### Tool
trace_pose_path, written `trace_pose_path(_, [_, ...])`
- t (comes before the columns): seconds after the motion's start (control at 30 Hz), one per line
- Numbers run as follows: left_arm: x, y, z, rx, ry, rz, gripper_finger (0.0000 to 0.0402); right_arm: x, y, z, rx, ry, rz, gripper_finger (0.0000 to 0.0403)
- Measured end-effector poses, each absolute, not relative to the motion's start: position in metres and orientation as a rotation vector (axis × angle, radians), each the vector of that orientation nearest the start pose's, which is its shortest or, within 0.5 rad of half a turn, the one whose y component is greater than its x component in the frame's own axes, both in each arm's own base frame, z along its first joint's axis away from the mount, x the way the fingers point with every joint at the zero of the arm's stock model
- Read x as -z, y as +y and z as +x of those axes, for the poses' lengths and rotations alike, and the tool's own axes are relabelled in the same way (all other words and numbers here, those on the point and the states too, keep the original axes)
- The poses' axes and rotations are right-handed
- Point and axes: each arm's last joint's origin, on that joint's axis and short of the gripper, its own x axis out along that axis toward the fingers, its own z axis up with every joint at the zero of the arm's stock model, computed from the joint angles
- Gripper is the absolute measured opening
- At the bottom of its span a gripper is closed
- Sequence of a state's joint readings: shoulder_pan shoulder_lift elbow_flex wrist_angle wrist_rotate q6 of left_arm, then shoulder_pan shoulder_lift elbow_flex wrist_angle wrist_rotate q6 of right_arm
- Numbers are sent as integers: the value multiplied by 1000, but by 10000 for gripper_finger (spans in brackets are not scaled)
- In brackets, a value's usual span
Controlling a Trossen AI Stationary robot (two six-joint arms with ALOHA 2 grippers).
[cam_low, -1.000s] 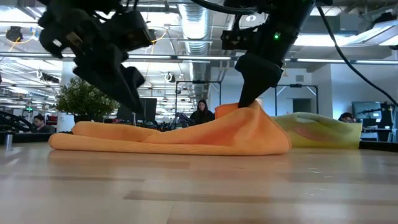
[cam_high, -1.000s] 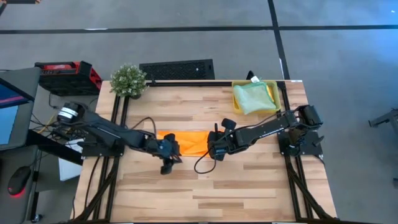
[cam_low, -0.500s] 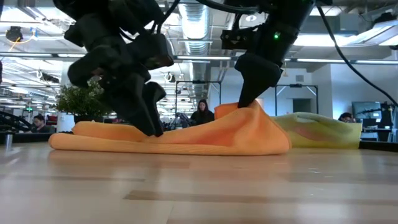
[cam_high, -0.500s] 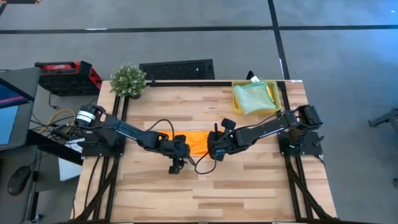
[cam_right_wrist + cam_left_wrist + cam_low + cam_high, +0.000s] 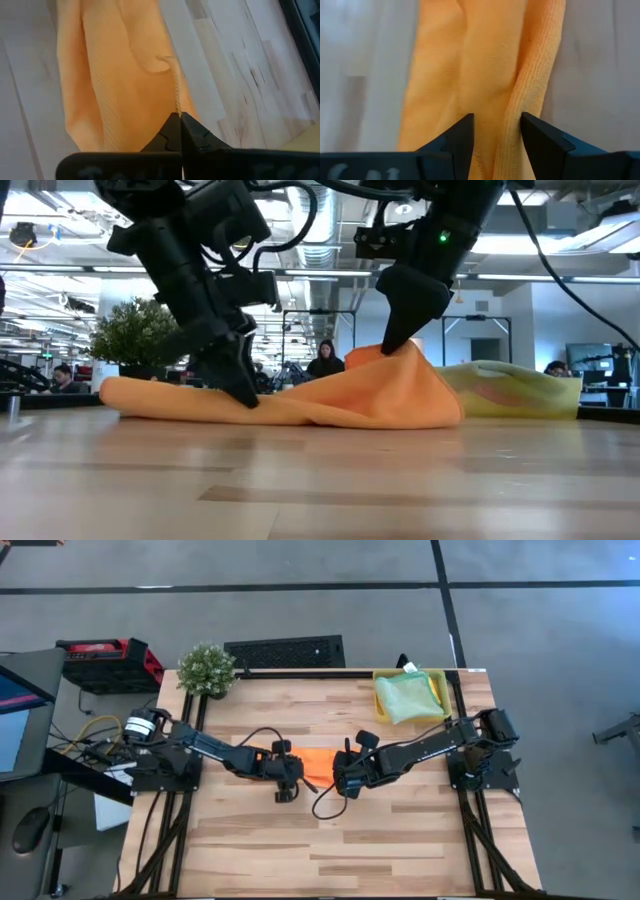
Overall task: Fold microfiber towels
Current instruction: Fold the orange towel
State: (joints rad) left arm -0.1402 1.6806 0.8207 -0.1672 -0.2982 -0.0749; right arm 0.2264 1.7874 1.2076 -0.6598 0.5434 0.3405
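Observation:
The orange towel (image 5: 318, 762) lies bunched in a long strip on the middle of the table; it also shows in the low view (image 5: 330, 402). My left gripper (image 5: 496, 132) is open and down on the towel's middle (image 5: 243, 392), one finger on either side of a lengthwise fold. My right gripper (image 5: 179, 117) is shut on the towel's right end, which it holds raised in a peak (image 5: 395, 352). A pale green towel (image 5: 405, 697) lies in the yellow tray (image 5: 442, 690). The pink and yellow towels are out of view. My left gripper's open fingertips (image 5: 464, 131) come down on the towel from above, slanting, at its middle. A raised fold (image 5: 516, 112) runs lengthwise between the two fingers. The towel lies on the table under them. My right gripper pinches a thin edge of the towel (image 5: 176, 102) between its shut fingertips, at the towel's right end. The fingers come from above, pointing down. That end is lifted into a peak; the rest of the towel lies slack on the table.
A potted plant (image 5: 207, 668) stands at the far left corner. The tray with the green towel sits at the far right corner. A black cable (image 5: 325, 805) loops over the table below my right gripper. Bare wood lies toward the near edge.
My left gripper has gone toward the table's far edge and down, from above the towel's near side onto its middle. The towel's left end has slid a little to the right. The right end stays raised in my right gripper.

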Motion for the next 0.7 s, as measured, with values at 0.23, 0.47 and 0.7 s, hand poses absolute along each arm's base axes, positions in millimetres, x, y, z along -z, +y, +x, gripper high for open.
trace_pose_path(0.23, [-139,-26,303,-219,994,168,154,-190,63,340,463,1076,-165,6])
trace_pose_path(0.47, [-137,-32,301,-103,1020,122,154,-191,50,341,582,1035,-115,6])
trace_pose_path(0.7, [-134,-37,295,-72,1092,132,154,-191,27,344,669,1025,-41,6])
